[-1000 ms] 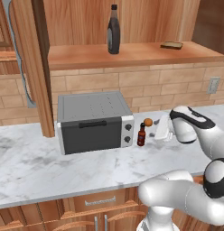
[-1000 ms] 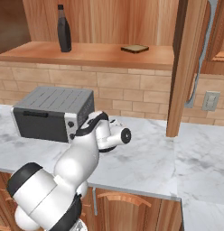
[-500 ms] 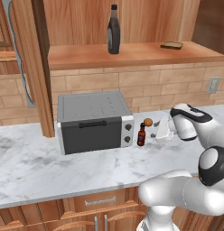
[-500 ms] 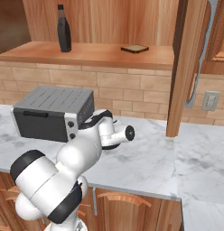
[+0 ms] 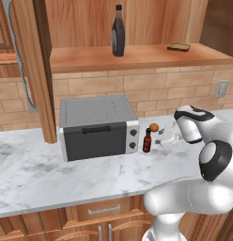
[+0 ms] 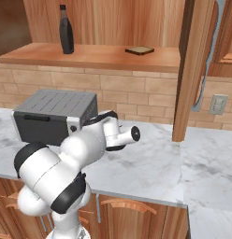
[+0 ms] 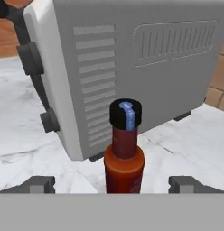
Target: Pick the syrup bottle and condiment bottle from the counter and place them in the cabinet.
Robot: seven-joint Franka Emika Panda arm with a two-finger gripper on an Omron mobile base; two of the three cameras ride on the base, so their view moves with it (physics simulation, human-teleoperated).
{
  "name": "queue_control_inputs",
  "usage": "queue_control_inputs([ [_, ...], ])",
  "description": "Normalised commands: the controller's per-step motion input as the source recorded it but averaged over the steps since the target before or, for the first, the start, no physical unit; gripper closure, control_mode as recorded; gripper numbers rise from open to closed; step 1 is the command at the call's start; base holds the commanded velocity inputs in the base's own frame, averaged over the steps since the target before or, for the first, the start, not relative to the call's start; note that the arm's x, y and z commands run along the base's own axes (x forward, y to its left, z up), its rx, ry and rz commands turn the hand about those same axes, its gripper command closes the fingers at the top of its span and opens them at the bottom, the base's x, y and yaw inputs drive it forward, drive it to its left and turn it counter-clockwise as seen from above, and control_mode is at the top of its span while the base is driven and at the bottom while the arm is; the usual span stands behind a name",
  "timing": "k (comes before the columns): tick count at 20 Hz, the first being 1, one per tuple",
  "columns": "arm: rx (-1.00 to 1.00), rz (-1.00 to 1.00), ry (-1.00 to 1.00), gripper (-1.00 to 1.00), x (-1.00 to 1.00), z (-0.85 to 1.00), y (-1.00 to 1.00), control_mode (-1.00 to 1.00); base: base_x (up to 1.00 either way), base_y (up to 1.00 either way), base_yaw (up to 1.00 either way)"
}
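Observation:
The condiment bottle (image 5: 147,140), small, dark red and black-capped, stands on the counter (image 5: 66,174) just right of the toaster oven. My gripper (image 5: 166,137) is level with it on its right, open. In the hand view the condiment bottle (image 7: 124,153) is upright and centred between the two fingertips (image 7: 39,184) of the gripper (image 7: 113,185), untouched, with a wide gap on each side. The syrup bottle (image 5: 118,30), tall and dark, stands on the cabinet (image 5: 151,56) shelf above; it also shows in the right base view (image 6: 66,30).
The grey toaster oven (image 5: 97,126) sits close behind the bottle, and its side wall (image 7: 132,67) is near in the hand view. A small orange ball (image 5: 155,127) lies beside the bottle. A flat brown item (image 5: 178,46) rests on the shelf's right part. A wooden post (image 5: 41,70) stands left of the oven.
The arm's elbow has swung up and toward the oven. The hand has stayed almost in place beside the condiment bottle, and its jaws are still open.

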Motion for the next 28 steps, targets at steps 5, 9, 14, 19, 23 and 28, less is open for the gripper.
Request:
queue_control_inputs([
  [5,0.01,0.0,0.06,-1.0,0.0,-0.03,0.0,-1.0,0.0,0.0,0.0],
  [9,0.05,0.0,0.07,-1.0,0.0,-0.07,0.08,-1.0,0.0,0.0,0.0],
  [14,0.06,0.0,0.05,-1.0,0.0,-0.06,0.12,-1.0,0.0,0.0,0.0],
  [19,0.1,0.02,0.06,-1.0,0.0,-0.1,0.03,-1.0,0.0,0.0,0.0],
  [23,0.1,0.01,0.04,-1.0,0.0,-0.09,0.0,-1.0,0.0,0.0,0.0],
  [28,0.12,0.0,0.0,-1.0,0.0,-0.01,-0.01,-1.0,0.0,0.0,0.0],
])
